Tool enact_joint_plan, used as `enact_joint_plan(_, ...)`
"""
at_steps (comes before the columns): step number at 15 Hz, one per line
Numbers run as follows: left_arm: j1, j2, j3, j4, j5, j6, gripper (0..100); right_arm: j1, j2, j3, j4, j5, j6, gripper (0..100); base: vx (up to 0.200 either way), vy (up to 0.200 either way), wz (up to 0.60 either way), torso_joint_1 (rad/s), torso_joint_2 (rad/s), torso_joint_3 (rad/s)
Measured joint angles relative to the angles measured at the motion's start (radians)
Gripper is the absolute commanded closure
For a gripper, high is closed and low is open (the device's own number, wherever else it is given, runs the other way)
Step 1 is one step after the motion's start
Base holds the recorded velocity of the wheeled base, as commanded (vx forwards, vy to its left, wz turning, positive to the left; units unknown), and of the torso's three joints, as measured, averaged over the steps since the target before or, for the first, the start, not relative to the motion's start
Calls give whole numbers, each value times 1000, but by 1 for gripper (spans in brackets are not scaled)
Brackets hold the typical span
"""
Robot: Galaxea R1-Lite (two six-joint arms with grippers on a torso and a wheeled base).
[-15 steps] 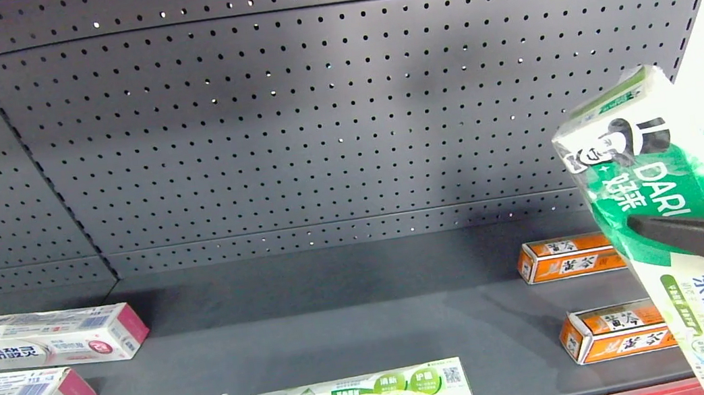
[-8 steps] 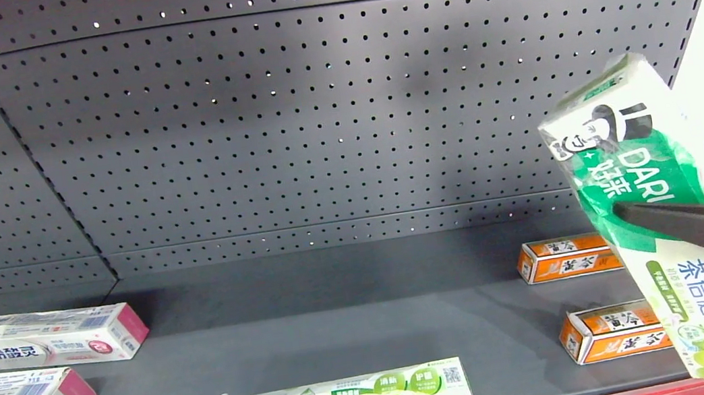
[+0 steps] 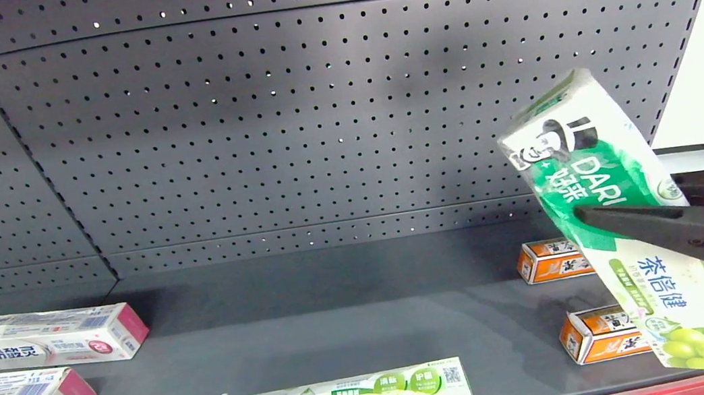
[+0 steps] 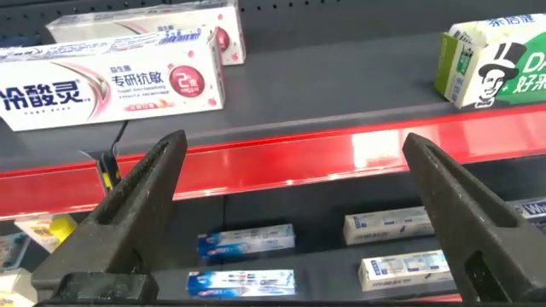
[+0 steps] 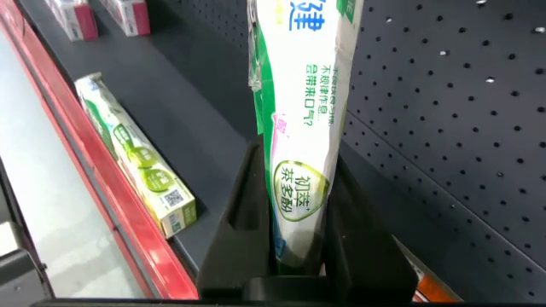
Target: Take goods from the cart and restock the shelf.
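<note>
Leftward since the earlier frame, the right gripper (image 3: 600, 219) has carried the green toothpaste box (image 3: 600, 171) in over the shelf (image 3: 339, 308), above two orange boxes (image 3: 554, 259). Its fingers are clamped across the box's middle, and the box hangs tilted, clear of the shelf. It is a long white-and-green carton with grapes printed at its lower end. It looks light, stiff lengthwise, glossy and easily crushed, so a gentle mid-length hold seems best. The left gripper (image 4: 296, 141), fingers apart and empty, hangs before the shelf's red edge (image 4: 299, 158).

My right tool (image 3: 606, 208) is up on the right, its arm coming in sideways, fingers clamped across a tilted green toothpaste box (image 3: 593, 172). My left tool (image 4: 294, 145) has its fingers spread wide.
</note>
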Motion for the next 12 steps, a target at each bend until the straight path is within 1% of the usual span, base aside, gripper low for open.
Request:
enact_joint_plan(2, 0, 0, 0, 0, 0, -1, 0, 5, 30, -16, 0, 1, -27, 100, 0, 0, 0, 0, 0, 0)
enact_joint_plan(8, 0, 0, 0, 0, 0, -2, 0, 36, 135, -91, 8, 4, -40, 100, 0, 0, 0, 0, 0, 0)
enact_joint_plan(10, 0, 0, 0, 0, 0, -2, 0, 57, 183, -161, 66, 6, -60, 100, 0, 0, 0, 0, 0, 0)
enact_joint_plan(12, 0, 0, 0, 0, 0, -1, 0, 87, 229, -256, 189, 6, -67, 100, 0, 0, 0, 0, 0, 0)
